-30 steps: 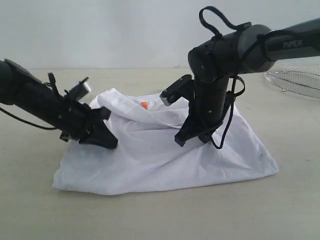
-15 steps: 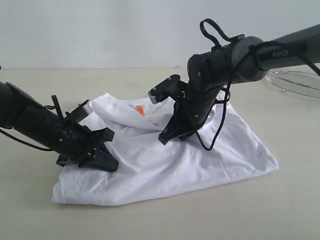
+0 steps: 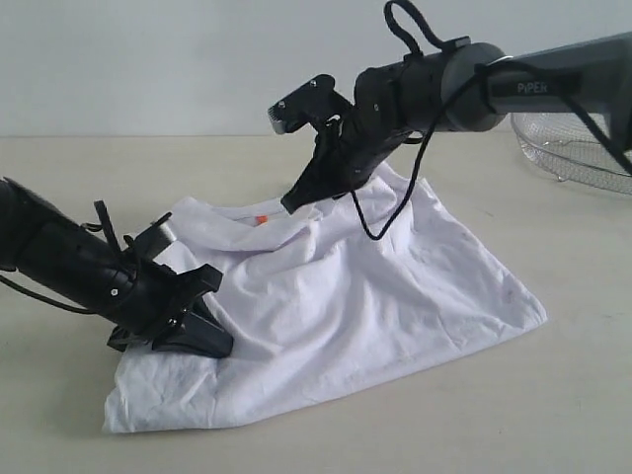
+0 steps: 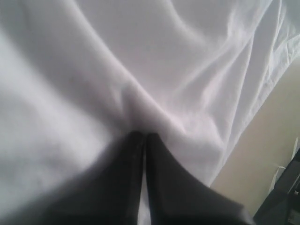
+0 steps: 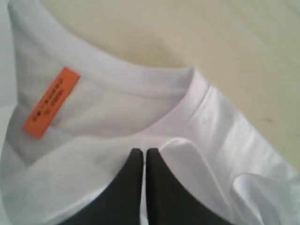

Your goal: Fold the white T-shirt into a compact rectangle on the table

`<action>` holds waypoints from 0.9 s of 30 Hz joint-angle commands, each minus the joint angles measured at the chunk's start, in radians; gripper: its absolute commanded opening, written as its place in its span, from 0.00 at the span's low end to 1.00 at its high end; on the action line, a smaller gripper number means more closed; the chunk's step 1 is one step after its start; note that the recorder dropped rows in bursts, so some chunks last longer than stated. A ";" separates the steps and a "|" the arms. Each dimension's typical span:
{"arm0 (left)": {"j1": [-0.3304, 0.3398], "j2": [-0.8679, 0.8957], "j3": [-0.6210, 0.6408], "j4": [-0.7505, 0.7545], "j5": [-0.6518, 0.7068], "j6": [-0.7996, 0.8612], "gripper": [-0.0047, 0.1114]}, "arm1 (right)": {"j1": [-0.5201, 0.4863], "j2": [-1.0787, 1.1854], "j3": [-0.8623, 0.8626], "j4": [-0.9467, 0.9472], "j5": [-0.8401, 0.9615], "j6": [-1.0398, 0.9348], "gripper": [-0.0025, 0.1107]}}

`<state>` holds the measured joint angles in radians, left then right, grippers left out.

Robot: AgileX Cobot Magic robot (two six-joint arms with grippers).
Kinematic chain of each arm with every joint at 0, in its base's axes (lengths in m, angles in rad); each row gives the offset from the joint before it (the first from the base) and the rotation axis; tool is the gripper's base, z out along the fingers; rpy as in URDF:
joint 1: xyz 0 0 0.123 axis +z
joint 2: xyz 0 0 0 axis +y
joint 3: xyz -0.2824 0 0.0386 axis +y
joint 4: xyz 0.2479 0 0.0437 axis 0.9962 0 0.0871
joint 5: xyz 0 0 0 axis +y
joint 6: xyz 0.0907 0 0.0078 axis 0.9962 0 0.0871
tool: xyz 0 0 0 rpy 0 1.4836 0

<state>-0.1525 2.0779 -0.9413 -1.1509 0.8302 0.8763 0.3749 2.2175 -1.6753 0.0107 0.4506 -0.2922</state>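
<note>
The white T-shirt [image 3: 375,296] lies rumpled on the table [image 3: 513,415], plain side up, its collar with the orange neck tag [image 3: 261,219] toward the back. My left gripper [image 3: 217,344] rests low at the shirt's front left part, shut on a pinch of its cloth; creases run into the tips [image 4: 142,136]. My right gripper [image 3: 292,203] is raised over the back edge beside the collar, shut on a fold of the shirt [image 5: 143,151], with the orange tag [image 5: 51,101] close by. Lettering shows on the tag and the right arm.
A silver wire-mesh basket [image 3: 578,148] stands at the back right, behind the right arm. Bare tabletop surrounds the shirt. A black cable loops down from the right arm over the cloth.
The right gripper has risen and swung back and left, dragging the shirt's back edge with it. The left gripper has slid down toward the front left. The shirt has spread out flatter.
</note>
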 commanded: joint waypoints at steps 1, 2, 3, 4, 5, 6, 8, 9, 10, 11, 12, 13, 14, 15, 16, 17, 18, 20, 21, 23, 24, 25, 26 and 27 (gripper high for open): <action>-0.009 0.028 0.045 0.140 -0.051 0.011 0.08 | -0.040 0.077 -0.111 -0.017 -0.006 0.018 0.02; -0.009 0.028 0.045 0.140 -0.049 0.013 0.08 | -0.050 0.084 -0.129 -0.025 -0.001 0.036 0.02; -0.009 0.026 0.045 0.140 -0.049 0.013 0.08 | -0.057 0.084 -0.137 -0.025 0.002 0.049 0.02; -0.009 0.024 0.045 0.140 -0.049 0.013 0.08 | -0.069 0.082 -0.145 -0.026 0.016 0.063 0.02; -0.009 0.022 0.045 0.140 -0.049 0.019 0.08 | -0.077 0.072 -0.147 -0.026 0.026 0.070 0.02; -0.009 0.014 0.045 0.140 -0.049 0.027 0.08 | -0.085 0.061 -0.150 -0.026 0.047 0.072 0.02; -0.009 -0.010 0.045 0.140 -0.049 0.040 0.08 | -0.105 0.026 -0.150 -0.026 0.098 0.072 0.02; -0.007 -0.023 0.045 0.140 -0.053 0.040 0.08 | -0.116 0.012 -0.150 -0.026 0.127 0.072 0.02; -0.007 -0.042 0.045 0.140 -0.057 0.040 0.08 | -0.126 -0.011 -0.150 -0.026 0.179 0.072 0.02; -0.007 -0.062 0.045 0.140 -0.064 0.040 0.08 | -0.134 -0.025 -0.150 -0.026 0.221 0.072 0.02; -0.005 -0.079 0.045 0.140 -0.078 0.040 0.08 | -0.136 -0.037 -0.150 -0.026 0.267 0.058 0.02; -0.005 -0.099 0.045 0.140 -0.094 0.040 0.08 | -0.141 -0.048 -0.150 -0.026 0.343 0.023 0.02; -0.005 -0.117 0.045 0.140 -0.109 0.037 0.08 | -0.143 -0.051 -0.150 -0.021 0.396 -0.002 0.02; -0.005 -0.134 0.045 0.140 -0.118 0.037 0.08 | -0.143 -0.051 -0.150 -0.020 0.461 -0.020 0.02; -0.005 -0.148 0.045 0.140 -0.123 0.037 0.08 | -0.143 -0.051 -0.150 -0.018 0.514 -0.024 0.02; -0.003 -0.160 0.045 0.140 -0.123 0.037 0.08 | -0.143 -0.049 -0.141 -0.018 0.544 -0.024 0.02; 0.003 -0.172 0.045 0.140 -0.123 0.037 0.08 | -0.143 -0.049 -0.124 -0.011 0.548 -0.024 0.02; 0.020 -0.195 0.045 0.140 -0.132 0.037 0.08 | -0.143 -0.052 -0.086 0.001 0.537 -0.024 0.02; 0.033 -0.211 0.045 0.138 -0.143 0.039 0.08 | -0.143 -0.052 -0.064 0.003 0.537 -0.024 0.02; 0.059 -0.236 0.045 0.138 -0.178 0.039 0.08 | -0.143 -0.053 -0.029 0.006 0.520 -0.024 0.02; 0.073 -0.247 0.045 0.138 -0.202 0.039 0.08 | -0.143 -0.053 -0.007 0.005 0.502 -0.021 0.02; 0.082 -0.255 0.042 0.138 -0.221 0.039 0.08 | -0.143 -0.053 0.014 0.005 0.488 -0.014 0.02; 0.095 -0.256 0.037 0.138 -0.233 0.039 0.08 | -0.143 -0.053 0.035 0.005 0.478 0.001 0.02; 0.107 -0.256 0.024 0.135 -0.238 0.039 0.08 | -0.143 -0.053 0.055 0.005 0.473 0.018 0.02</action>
<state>-0.0750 1.8365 -0.9024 -1.0153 0.6321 0.9089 0.2361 2.1735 -1.6654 0.0108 0.9481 -0.3006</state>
